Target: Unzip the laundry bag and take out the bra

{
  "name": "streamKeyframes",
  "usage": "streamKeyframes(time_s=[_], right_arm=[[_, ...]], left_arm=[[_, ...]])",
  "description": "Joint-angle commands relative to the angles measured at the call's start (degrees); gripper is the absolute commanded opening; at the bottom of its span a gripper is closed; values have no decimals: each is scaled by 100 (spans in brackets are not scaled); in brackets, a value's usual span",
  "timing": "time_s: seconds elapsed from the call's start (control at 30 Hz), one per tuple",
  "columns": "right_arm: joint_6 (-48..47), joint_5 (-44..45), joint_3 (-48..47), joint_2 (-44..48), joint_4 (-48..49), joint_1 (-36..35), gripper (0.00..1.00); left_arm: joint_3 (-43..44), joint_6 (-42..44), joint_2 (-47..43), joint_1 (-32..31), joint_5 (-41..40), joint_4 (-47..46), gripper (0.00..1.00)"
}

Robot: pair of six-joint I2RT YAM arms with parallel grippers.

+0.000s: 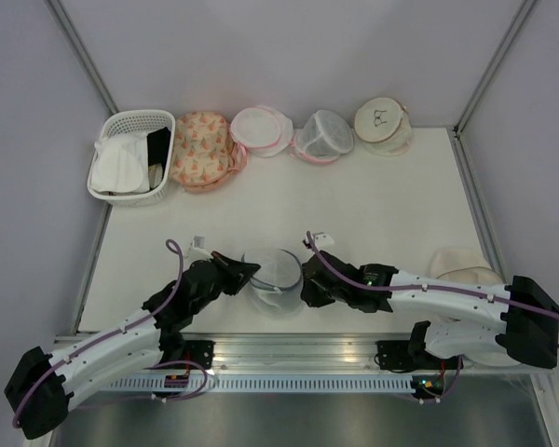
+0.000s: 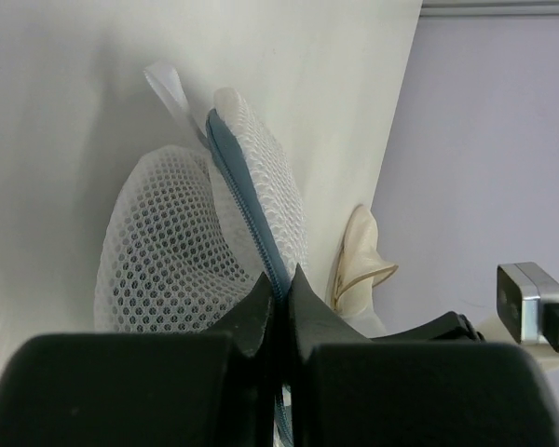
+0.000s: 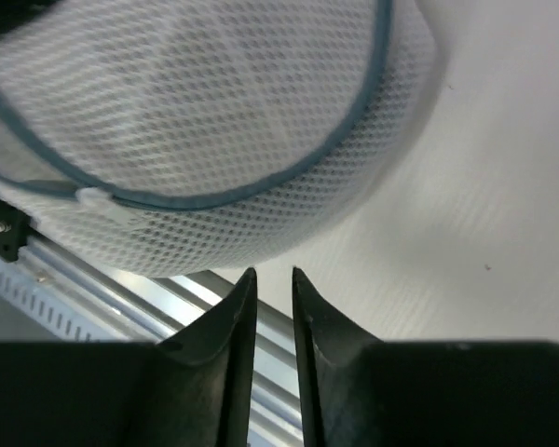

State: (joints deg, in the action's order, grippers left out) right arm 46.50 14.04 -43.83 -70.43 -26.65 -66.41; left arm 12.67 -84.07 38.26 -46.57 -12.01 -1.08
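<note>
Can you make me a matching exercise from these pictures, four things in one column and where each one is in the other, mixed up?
Things:
1. laundry bag
2. white basket
3. floral pink bag
4. left gripper

Places or states:
A. far left corner of the table
B. shut on the blue-grey zipper rim
C. between the two grippers, near the front edge
D. right beside the basket, in the back row

Pairs: 1-C, 2-A, 3-D, 4-B
</note>
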Motion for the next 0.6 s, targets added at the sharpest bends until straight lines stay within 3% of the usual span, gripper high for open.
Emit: streamKeyframes(time_s=[0.0,0.03,0.1,0.43,0.57], right_arm=[[-255,-1092,94,346,1046,-3,32],[-256,-1297,173,398,1231,-3,41],[-212,-1735,235,408,1689,-3,49],[-18,-2169,279,-294,2796,-3,49],[-132,-2020,77,-506,2745,-3,48]], left_arm=[[8,321,94,25,-74,-93,2],[-1,321,120,25,-47,-129,2],[-80,286,155,25,49,-278,2],[-282,295,-29,33,252,-920,2],[-387,242,-64,25,383,-1087,2]])
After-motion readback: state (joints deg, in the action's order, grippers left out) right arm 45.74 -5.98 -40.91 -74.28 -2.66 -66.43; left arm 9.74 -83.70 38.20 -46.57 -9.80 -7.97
